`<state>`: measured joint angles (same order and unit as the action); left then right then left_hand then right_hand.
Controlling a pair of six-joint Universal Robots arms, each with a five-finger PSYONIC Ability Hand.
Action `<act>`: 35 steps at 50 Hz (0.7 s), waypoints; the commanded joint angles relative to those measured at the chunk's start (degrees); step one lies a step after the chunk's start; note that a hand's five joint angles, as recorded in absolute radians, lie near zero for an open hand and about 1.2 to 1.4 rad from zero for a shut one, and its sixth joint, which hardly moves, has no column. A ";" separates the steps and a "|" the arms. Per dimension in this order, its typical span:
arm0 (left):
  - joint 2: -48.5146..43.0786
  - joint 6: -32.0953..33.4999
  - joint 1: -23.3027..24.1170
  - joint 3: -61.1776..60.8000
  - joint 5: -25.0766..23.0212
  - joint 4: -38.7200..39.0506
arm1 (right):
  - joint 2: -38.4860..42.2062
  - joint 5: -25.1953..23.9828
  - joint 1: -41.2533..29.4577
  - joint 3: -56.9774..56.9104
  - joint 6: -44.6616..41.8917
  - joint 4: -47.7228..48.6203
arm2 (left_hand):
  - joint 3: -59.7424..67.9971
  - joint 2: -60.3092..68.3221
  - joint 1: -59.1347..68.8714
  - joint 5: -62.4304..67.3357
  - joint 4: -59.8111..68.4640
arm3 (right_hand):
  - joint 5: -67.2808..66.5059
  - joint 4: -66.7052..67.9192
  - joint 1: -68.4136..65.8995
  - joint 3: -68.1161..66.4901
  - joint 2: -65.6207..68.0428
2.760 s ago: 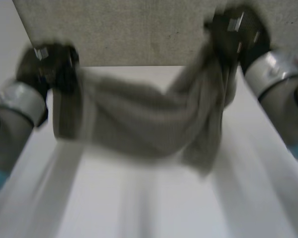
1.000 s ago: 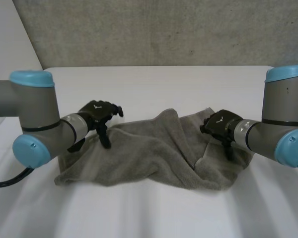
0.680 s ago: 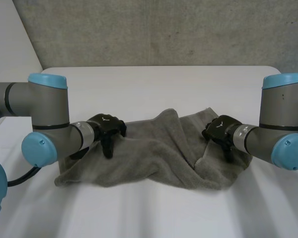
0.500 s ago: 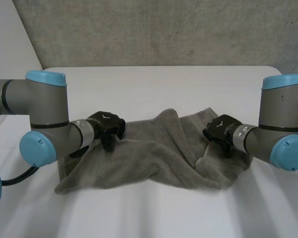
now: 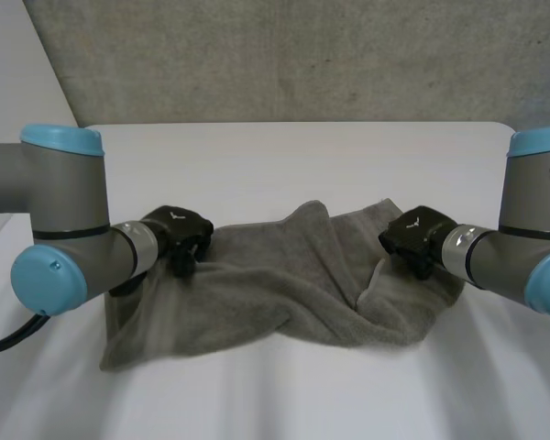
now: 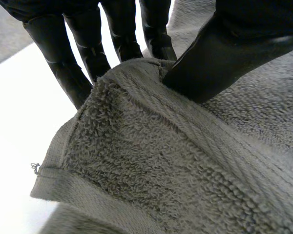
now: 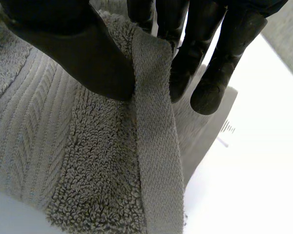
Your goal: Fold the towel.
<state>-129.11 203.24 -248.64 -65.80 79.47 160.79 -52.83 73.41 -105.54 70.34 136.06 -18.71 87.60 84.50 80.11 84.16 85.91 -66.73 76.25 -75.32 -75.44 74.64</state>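
A grey towel lies rumpled across the middle of the white table, with a raised ridge in its centre. My left hand is at the towel's left far edge, shut on it. In the left wrist view the thumb presses the towel's edge against the fingers behind it. My right hand pinches the towel's right far edge. In the right wrist view the thumb and fingers clamp the hemmed border.
A grey concrete wall rises behind the table's far edge. Bare white table surface stretches in front of the towel and behind it. My left forearm and right forearm lie low at each side.
Both hands have closed their fingers and thumbs on the towel's far edge, left and right. The left hand has drawn slightly leftward, pulling that edge with it.
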 commanded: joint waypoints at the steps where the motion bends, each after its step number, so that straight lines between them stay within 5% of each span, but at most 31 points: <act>1: 0.97 0.23 -2.11 5.94 0.16 7.43 | -2.72 -2.75 -0.45 -5.04 0.52 6.23 | -7.60 -4.50 -0.11 -14.16 -5.91 | -3.27 3.75 -4.68 -4.56 5.36; 6: 3.78 -0.91 -3.08 15.61 3.94 17.45 | -7.47 -2.39 -0.45 -10.84 10.54 27.41 | -7.60 -4.50 -0.11 -14.16 -5.91 | -3.27 3.75 -4.68 -4.56 5.36; 8: 7.28 -3.01 -3.51 19.90 9.53 28.21 | -12.54 1.27 0.25 -9.88 23.56 46.56 | -7.60 -4.50 -0.11 -14.16 -5.91 | -3.27 3.75 -4.68 -4.56 5.36; 13: 12.38 -8.89 -3.78 20.71 16.75 42.90 | -17.21 9.01 0.34 -7.15 37.40 63.77 | -7.60 -4.50 -0.11 -14.16 -5.91 | -3.27 3.75 -4.68 -4.56 5.36; 17: 14.50 -11.81 -4.75 18.69 17.47 46.02 | -18.37 9.73 1.83 -7.76 37.96 61.86 | -7.60 -4.50 -0.11 -14.16 -5.91 | -3.27 3.75 -4.68 -4.56 5.36; 21: 15.65 -13.39 -6.33 10.34 15.63 45.67 | -17.75 4.20 2.10 -6.97 37.61 52.90 | -7.60 -4.50 -0.11 -14.16 -5.91 | -3.27 3.75 -4.68 -4.56 5.36; 24: 16.70 -13.74 -7.38 -1.92 9.76 46.36 | -16.35 -3.69 2.01 -3.47 37.00 49.21 | -7.60 -4.50 -0.11 -14.16 -5.91 | -3.27 3.75 -4.68 -4.56 5.36; 29: 16.88 -13.48 -9.92 -15.80 1.76 50.04 | -15.20 -8.81 2.10 1.90 35.32 48.59 | -7.60 -4.50 -0.11 -14.16 -5.91 | -3.27 3.75 -4.68 -4.56 5.36; 35: 16.26 -13.04 -10.99 -25.70 -2.13 54.81 | -11.17 -11.88 2.01 10.85 30.07 48.24 | -7.60 -4.50 -0.11 -14.16 -5.91 | -3.27 3.75 -4.68 -4.56 5.36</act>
<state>-112.22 189.68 -258.31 -80.63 82.21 210.78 -67.37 64.44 -103.42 73.35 170.80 29.43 88.03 84.97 80.18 84.41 86.68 -66.73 76.27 -75.35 -75.89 75.29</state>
